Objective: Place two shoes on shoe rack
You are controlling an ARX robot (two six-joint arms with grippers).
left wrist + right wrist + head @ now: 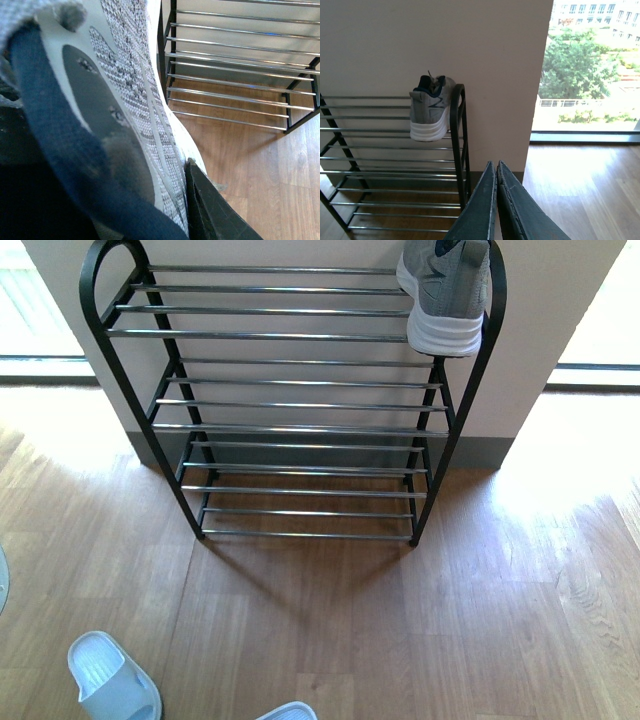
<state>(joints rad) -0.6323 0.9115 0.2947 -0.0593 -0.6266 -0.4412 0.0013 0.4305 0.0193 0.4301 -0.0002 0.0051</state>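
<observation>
Front view: one grey knit, white-soled sneaker point(447, 295) sits at the right end of the top tier of the black-framed, chrome-rod shoe rack point(260, 336).

Left wrist view: the left gripper point(120, 200) pinches the second sneaker point(130, 75) short of the rack. Set down carelessly, it could slip between the rods.

Right wrist view: the right gripper point(496, 200) has its fingers pressed together and is empty.

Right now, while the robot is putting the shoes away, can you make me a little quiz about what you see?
1. Which shelf of the shoe rack holds the grey sneaker: A top, B middle, C bottom?
2. True or false: the right gripper is holding a shoe.
3. Fill in: the left gripper is gripping a second ____.
Key: 1 A. 2 False: it is shut and empty. 3 sneaker: the second sneaker fills the left wrist view.
</observation>
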